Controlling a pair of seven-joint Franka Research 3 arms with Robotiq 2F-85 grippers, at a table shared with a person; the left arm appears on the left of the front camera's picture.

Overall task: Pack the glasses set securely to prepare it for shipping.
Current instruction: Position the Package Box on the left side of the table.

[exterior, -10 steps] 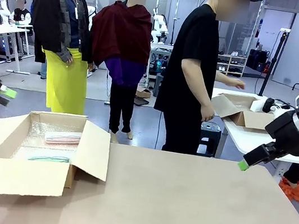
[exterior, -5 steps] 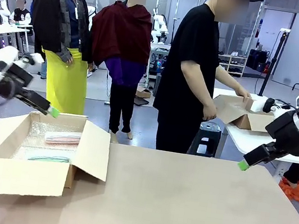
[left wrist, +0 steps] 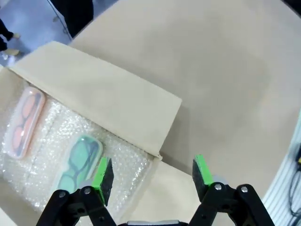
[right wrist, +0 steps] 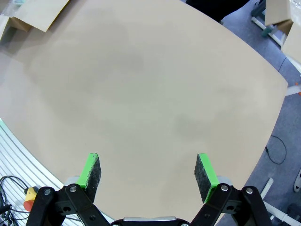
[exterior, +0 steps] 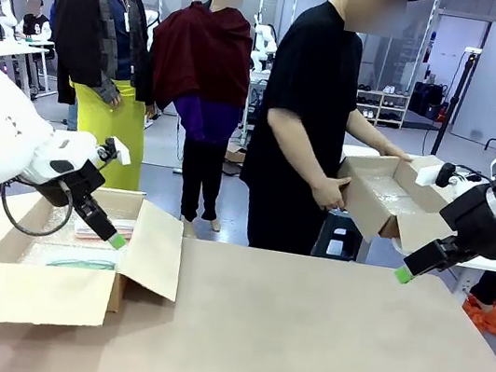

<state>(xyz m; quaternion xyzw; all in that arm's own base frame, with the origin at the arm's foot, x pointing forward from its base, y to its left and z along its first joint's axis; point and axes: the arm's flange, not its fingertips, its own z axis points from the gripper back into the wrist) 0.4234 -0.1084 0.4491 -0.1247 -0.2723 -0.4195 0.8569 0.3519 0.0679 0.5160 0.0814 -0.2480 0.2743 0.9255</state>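
Observation:
A brown cardboard box [exterior: 43,290] lined with bubble wrap stands open at the table's left. Inside it, the pale pink glasses case [exterior: 95,228] lies toward the far side and the green glasses [exterior: 80,263] case lies nearer me. The left wrist view looks down on the pink case [left wrist: 22,125] and the green glasses [left wrist: 79,160] case on the bubble wrap. My left gripper [exterior: 112,238] hovers over the box's right part, open and empty [left wrist: 153,172]. My right gripper [exterior: 404,274] hangs open above the table's far right edge, with bare table under it [right wrist: 148,172].
A person in black at the far side holds a second open cardboard box [exterior: 382,203] with both hands. The first box's flaps [left wrist: 108,101] spread outward onto the table. A white side table stands behind at the right.
My left arm has swung in from the far left to above the open box. The person has lifted the second box off the side table. The right arm has not moved.

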